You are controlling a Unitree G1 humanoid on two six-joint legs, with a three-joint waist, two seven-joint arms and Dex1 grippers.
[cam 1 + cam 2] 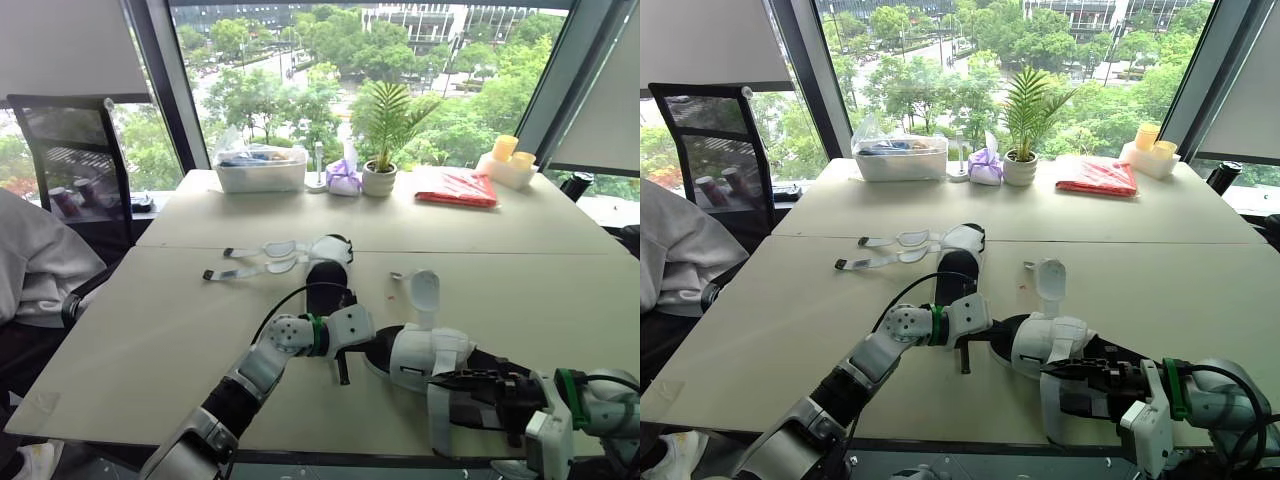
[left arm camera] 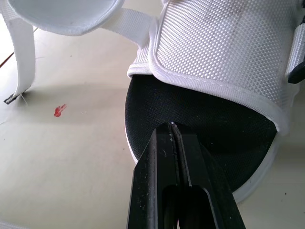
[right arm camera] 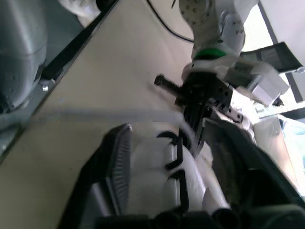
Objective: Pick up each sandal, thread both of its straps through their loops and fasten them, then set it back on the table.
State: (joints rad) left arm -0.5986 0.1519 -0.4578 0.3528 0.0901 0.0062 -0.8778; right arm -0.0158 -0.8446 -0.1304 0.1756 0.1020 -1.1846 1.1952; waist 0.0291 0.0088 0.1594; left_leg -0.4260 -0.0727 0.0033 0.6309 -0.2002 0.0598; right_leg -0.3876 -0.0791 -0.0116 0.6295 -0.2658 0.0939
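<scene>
On the counter [image 1: 150, 320], the right hand [image 3: 169, 143] opens beside a sandal [image 1: 428, 352]; the left hand [image 2: 172, 128], pinched closed, points at its insole [image 2: 209, 119].

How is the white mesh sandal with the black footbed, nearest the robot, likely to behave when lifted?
Probably light: the white mesh sandal has a fabric upper. Its white strap likely flops, since it hangs limp beside the gripper. Its flat black footbed suggests it will not roll.
</scene>
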